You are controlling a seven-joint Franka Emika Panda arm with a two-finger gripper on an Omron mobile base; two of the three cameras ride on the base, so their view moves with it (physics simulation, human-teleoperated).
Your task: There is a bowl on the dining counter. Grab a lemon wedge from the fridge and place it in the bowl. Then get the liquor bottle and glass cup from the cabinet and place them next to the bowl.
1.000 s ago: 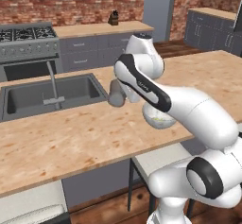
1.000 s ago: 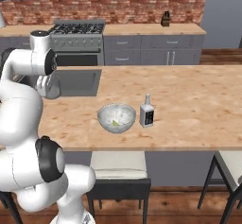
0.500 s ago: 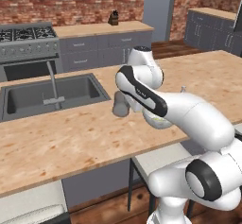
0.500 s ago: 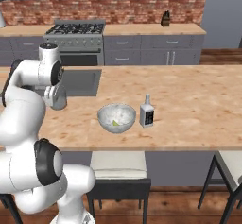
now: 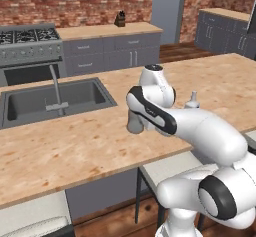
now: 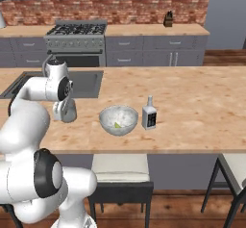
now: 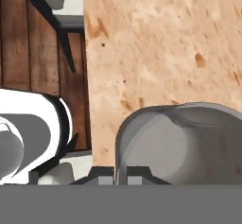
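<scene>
Carrying: we have the cup [image 6: 66, 110] hanging from the tool [image 6: 65, 107], low over the table [image 6: 192, 107], left of the bowl [image 6: 118, 120].
Left base view: one cup [image 5: 135, 122] shows under our wrist, close above the wood; whether its base touches the table we cannot tell. One bottle [image 5: 192, 101] peeks out behind the forearm, and one sink [image 5: 55, 101] lies well apart to the left.
Right base view: one bowl with one lemon wedge [image 6: 116, 124] inside, one bottle [image 6: 149, 113] standing upright just beside the bowl's right rim. The cup sits near the bowl's left side, with a gap between them. One stove [image 6: 77, 30] stands at the back wall.
Hand view: one cup rim [image 7: 179, 142] fills the lower right, seen from above, with bare table [image 7: 156, 43] beyond it. Our tool [image 7: 121, 173] is clamped together on the cup's wall.
Doing it well: we judge the lemon and bottle steps done, so only the cup remains. We should keep it upright, lower it until the base rests flat, a little closer to the bowl without knocking it, and only then part the tool.
</scene>
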